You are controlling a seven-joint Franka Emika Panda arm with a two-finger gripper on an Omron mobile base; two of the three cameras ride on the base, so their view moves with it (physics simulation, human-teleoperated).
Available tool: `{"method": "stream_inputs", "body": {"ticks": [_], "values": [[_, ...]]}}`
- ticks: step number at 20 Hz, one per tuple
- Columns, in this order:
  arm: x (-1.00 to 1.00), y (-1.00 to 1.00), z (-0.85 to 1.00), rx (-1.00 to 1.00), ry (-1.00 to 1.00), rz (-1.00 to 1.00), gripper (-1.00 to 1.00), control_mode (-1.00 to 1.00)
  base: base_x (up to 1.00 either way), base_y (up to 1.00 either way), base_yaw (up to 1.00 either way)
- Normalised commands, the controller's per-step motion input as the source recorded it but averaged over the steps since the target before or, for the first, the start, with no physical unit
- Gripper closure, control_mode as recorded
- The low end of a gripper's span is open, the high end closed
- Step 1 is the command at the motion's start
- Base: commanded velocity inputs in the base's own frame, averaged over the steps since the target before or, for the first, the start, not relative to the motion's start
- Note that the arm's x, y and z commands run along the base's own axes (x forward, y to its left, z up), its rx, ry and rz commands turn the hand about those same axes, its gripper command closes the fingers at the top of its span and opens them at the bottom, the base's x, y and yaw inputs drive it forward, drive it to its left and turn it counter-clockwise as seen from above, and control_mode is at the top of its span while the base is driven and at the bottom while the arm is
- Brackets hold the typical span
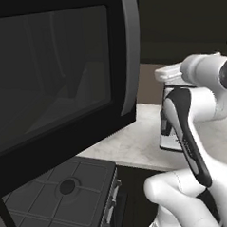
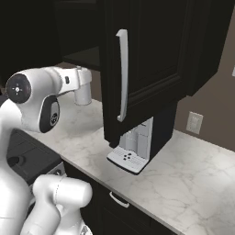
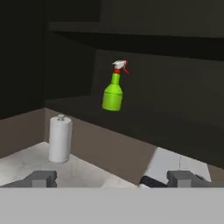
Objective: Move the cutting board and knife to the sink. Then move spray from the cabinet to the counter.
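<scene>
- spray stands upright on the dark lower shelf of the open cabinet, above and ahead of the gripper, well apart from it, no contact
- in the hand view the bottle sits about midway between the 2 fingertips sideways, but far higher up the view
- jaws spread wide, released, nothing between them
- spray: green body, narrow neck, red collar, pale trigger head pointing toward the right of the view
- counter is pale marble; it runs below the cabinet, under the gripper
- white cylinder with a small knob on top stands on the counter, near the back wall, lower left of the spray in the hand view; can't tell what it is
- white coffee machine on the counter, upper part hidden behind the open cabinet door in the right base view
- in the left base view the same machine is mostly blocked by the arm
- cabinet interior very dark, shelf edges hard to make out; upper shelf contents can't be told
- a dark open appliance door covers much of the left base view; stove top below it, cut off at the frame edge
- wall outlet on the brown wall to the right
</scene>
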Motion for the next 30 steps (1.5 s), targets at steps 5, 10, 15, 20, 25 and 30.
{"method": "stream_inputs", "body": {"ticks": [5, 10, 15, 20, 25, 30], "values": [[0.19, 0.00, 0.36, 0.05, -0.14, -0.19, -1.00, -1.00, 0.00, 0.00, 0.00], [0.23, -0.07, 0.33, 0.05, -0.05, -0.18, -1.00, -1.00, 0.00, 0.00, 0.00], [0.16, -0.16, 0.34, 0.12, 0.00, -0.06, -1.00, -1.00, 0.00, 0.00, 0.00], [0.07, -0.16, 0.31, 0.19, 0.00, 0.00, -1.00, -1.00, 0.00, 0.00, 0.00], [0.21, -0.03, 0.13, 0.20, 0.00, 0.07, -1.00, -1.00, 0.00, 0.00, 0.00], [0.27, 0.04, 0.07, 0.15, 0.00, 0.12, -1.00, -1.00, 0.00, 0.00, 0.00]]}}
